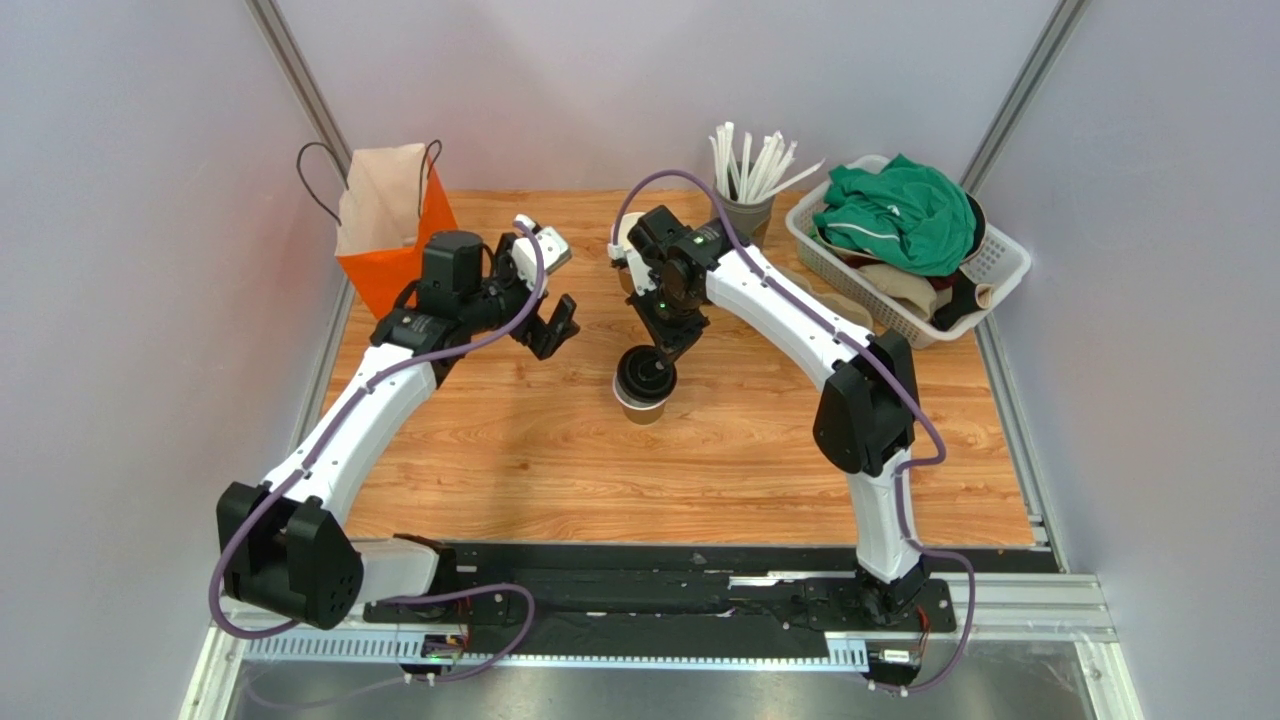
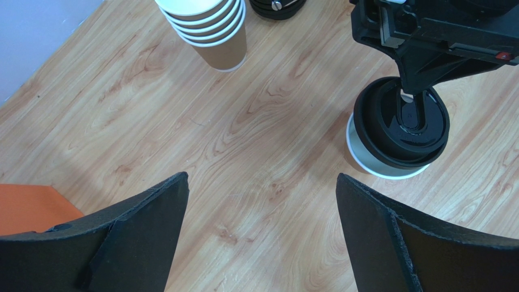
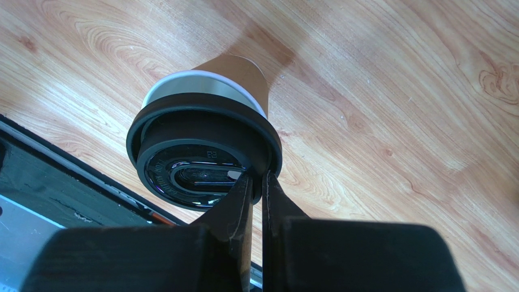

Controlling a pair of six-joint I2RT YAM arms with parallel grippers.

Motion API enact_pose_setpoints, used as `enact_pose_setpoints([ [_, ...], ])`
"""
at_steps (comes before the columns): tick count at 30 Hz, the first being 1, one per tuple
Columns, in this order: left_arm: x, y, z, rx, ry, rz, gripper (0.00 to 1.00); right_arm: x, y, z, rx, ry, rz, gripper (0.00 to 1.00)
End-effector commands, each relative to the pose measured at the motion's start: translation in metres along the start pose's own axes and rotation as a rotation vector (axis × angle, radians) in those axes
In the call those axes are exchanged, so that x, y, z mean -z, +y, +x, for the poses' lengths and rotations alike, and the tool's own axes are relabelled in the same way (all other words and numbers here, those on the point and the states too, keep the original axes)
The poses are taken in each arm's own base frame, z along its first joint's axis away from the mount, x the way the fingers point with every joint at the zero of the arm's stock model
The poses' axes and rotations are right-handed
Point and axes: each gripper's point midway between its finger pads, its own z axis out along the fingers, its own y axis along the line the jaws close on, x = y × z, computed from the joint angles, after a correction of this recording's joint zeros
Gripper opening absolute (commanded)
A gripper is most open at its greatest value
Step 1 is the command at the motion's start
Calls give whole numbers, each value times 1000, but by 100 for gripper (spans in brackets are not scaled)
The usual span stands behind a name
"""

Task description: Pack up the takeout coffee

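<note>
Right tool (image 3: 257, 180) pointing down, pinching lid (image 3: 201, 152) rim, askew over cup (image 3: 234, 70) | left tool (image 2: 261, 179) wide, hovering

Wooden table (image 1: 721, 450) with cup (image 1: 643, 402), bag (image 1: 394, 225), basket (image 1: 1004, 258)

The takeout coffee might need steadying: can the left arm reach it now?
Probably yes: the left claw is open, with only bare table between it and the takeout coffee. The right claw, pinching the lid, blocks just the top.

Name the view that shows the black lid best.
Right wrist: the lid is close up, with the right gripper pinching its rim. Left wrist shows it from above, partly hidden; top external shows it tiny.
</note>
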Motion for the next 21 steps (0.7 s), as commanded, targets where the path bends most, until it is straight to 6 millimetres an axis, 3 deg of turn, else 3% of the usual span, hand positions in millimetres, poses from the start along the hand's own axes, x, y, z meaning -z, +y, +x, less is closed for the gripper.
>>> enact_pose_setpoints([
  [1, -4, -4, -9, -5, -47, 17, 99, 3, 1, -12, 3, -28, 2, 2],
  [16, -5, -6, -4, 5, -46, 19, 99, -2, 5, -15, 29, -31, 24, 3],
  [21, -6, -7, -3, 6, -43, 23, 99, -4, 4, -15, 32, -28, 29, 8],
])
